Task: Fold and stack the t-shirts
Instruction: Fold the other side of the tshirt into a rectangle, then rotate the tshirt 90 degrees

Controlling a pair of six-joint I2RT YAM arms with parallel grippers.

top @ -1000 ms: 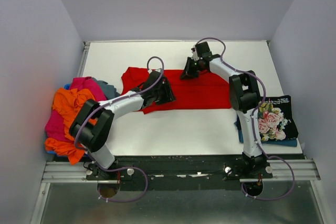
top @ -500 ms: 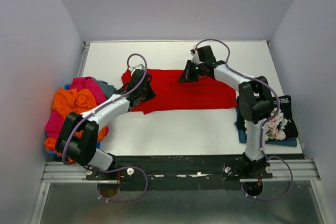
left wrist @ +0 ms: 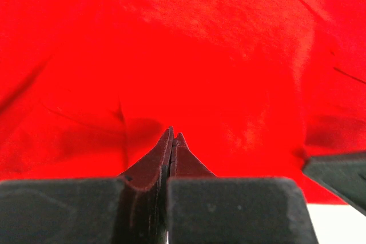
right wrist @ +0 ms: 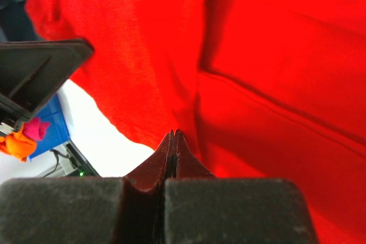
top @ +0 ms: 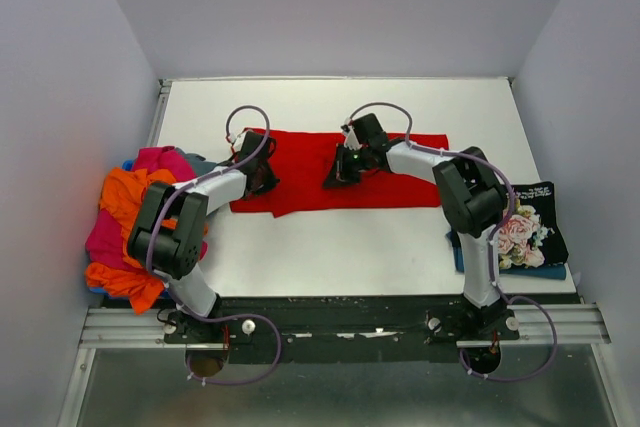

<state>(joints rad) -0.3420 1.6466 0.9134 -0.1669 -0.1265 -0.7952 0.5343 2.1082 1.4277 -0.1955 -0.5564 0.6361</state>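
Bright red cotton t-shirt (top: 385, 172) lies spread flat as a wide band across the middle of the white table (top: 400, 247), long axis left to right, a loose flap poking out along its near-left hem. Left gripper (top: 262, 175) sits on the cloth's left end, right gripper (top: 338, 169) nearer the table's centre; both wrist views show the fingertips pressed fully together against red fabric, but whether a fold is nipped between them cannot be told. Heap of unfolded orange, magenta and blue tees (top: 135, 209) at the table's left edge; folded black floral-print tee (top: 520, 229) at its right near corner, on something blue. Judged step: drawing or smoothing the shirt leftward ahead of a fold. To do it well, keep both tips level and moving together, low to the table, so no ridge bunches between them, and tuck in the stray flap. Against a second ago: both grippers are further left, right arm reaching more across, and the shirt's far edge reads straighter.
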